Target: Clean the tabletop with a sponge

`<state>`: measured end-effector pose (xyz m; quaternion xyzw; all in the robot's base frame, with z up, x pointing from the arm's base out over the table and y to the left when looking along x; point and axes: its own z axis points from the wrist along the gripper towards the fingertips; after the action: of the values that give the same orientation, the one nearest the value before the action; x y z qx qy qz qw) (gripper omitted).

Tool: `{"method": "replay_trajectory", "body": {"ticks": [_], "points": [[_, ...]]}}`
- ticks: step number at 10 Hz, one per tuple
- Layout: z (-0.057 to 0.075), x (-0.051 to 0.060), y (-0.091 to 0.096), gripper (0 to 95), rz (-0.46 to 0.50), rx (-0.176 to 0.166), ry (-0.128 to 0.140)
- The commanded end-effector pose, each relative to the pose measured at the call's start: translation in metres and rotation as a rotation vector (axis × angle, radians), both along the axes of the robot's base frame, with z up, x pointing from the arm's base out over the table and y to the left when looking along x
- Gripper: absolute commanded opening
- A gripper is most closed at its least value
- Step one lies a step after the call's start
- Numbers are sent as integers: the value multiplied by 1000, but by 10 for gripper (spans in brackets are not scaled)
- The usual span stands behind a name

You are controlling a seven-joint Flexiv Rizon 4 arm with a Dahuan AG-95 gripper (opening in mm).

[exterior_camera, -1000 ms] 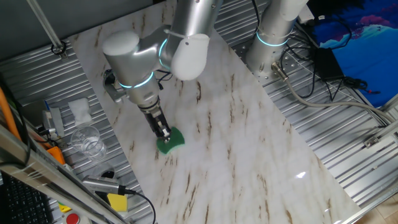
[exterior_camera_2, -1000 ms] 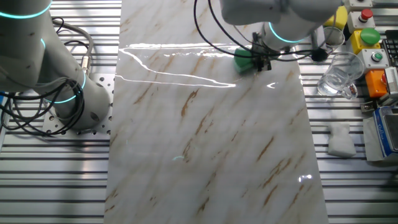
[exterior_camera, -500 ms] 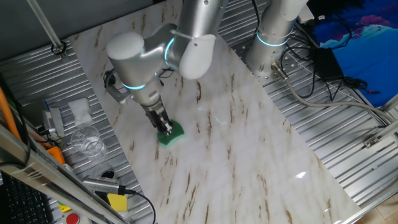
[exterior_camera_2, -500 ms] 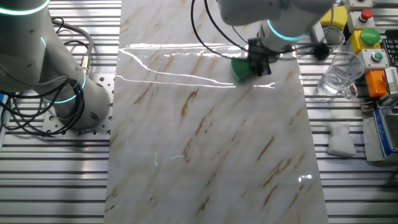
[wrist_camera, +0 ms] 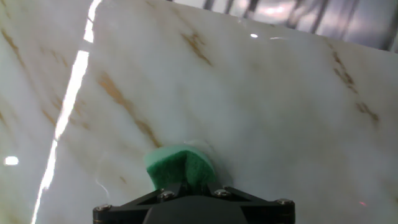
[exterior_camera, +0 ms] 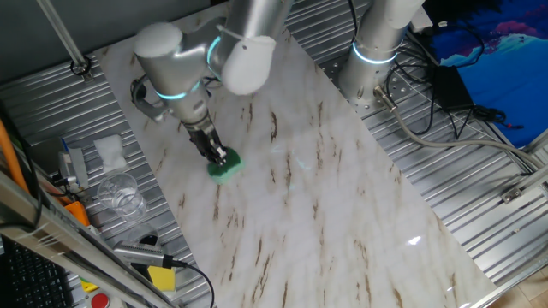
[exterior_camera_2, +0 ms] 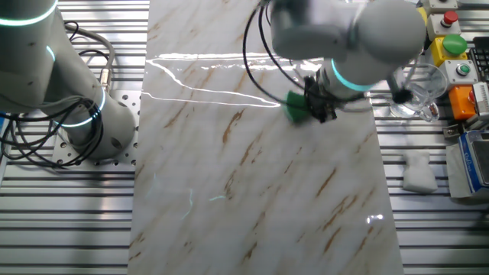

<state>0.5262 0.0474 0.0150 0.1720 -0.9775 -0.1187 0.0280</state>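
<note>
Where the arm ends over the marble, the gripper [exterior_camera: 218, 157] is seen pinching the sponge [exterior_camera: 227, 168], its black fingers closed on the green block from above. In the hand view the sponge [wrist_camera: 180, 167] is squeezed between the fingertips, its front edge bulging forward and its underside pressed flat on the tabletop [wrist_camera: 261, 99]. The sponge [exterior_camera_2: 296, 107] is located on the tabletop [exterior_camera_2: 252, 176] toward the side nearest the tool clutter, not far from the slab's edge. In one fixed view the arm's grey wrist housing is angled above the gripper, with a lit teal ring at the joint. Beyond the tabletop [exterior_camera: 325, 188], on the ribbed metal surface [exterior_camera: 120, 231], a clear glass [exterior_camera: 118, 192] is noted standing upright, with a white crumpled tissue [exterior_camera: 110, 151] near it and a yellow block [exterior_camera: 161, 278] well apart toward the front. A second arm base [exterior_camera: 377, 43] is recorded standing beside the far edge of the slab.
</note>
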Motion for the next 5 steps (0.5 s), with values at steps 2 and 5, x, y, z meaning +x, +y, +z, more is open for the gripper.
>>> {"method": "replay_trajectory", "body": {"ticks": [2, 5], "points": [[6, -6, -20, 0, 39, -59, -5], [8, -15, -46, 0, 108, -105, -16]]}}
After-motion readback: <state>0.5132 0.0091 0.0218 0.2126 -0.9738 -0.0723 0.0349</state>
